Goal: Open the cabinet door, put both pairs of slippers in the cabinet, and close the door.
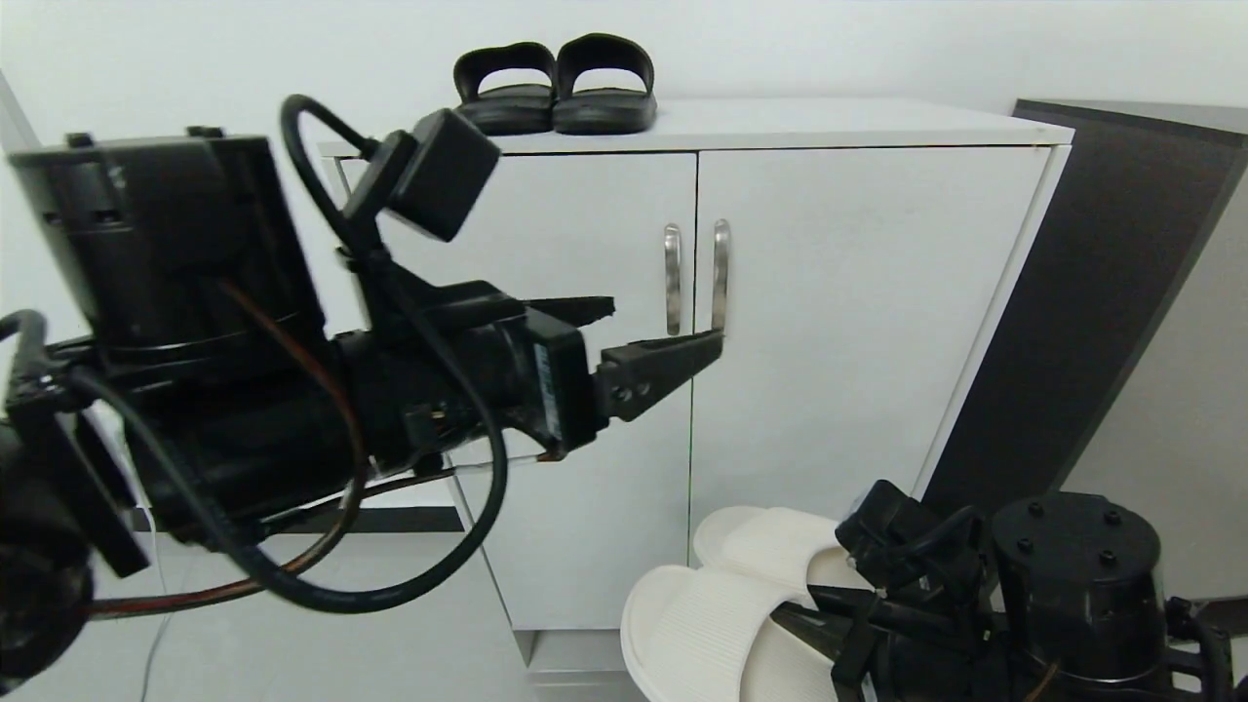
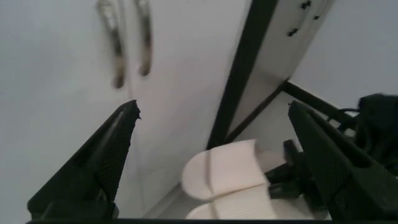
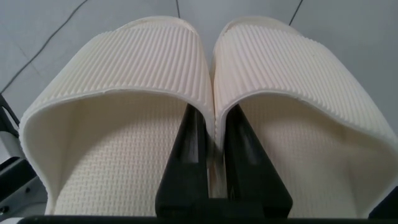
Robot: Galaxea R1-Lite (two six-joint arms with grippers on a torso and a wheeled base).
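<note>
Down low on the robot's right, the right gripper (image 3: 214, 124) has the white slippers (image 1: 721, 595) as a pair. Its fingers sit inside the two shoes and pinch the inner walls together, so that one is clamped on its load, hanging just in front of the lower part of the cabinet (image 1: 829, 122).

A bit further out, the left gripper (image 1: 665, 324) is up at handle height with its jaws spread wide and nothing in them. From the head view, one fingertip lines up with the bottom end of one of the two handles (image 1: 721, 273); can't tell if it's touching. In the left wrist view the handles (image 2: 127, 43) aren't between the fingers, they're off past one of them.

Both doors (image 1: 858, 292) are shut, so my read is we're at the "grab a handle" step. Tips, for what it's worth:

- Pick one handle, not both, and get it centred in the gap before closing.
- Grip around the middle of the bar rather than the very end so it doesn't slip off.
- Pull along the door's arc instead of straight back.
- Keep the loaded arm clear of the swing.

Farthest back, the black slippers (image 1: 556, 88) sit side by side on the cabinet top, left of its middle.
</note>
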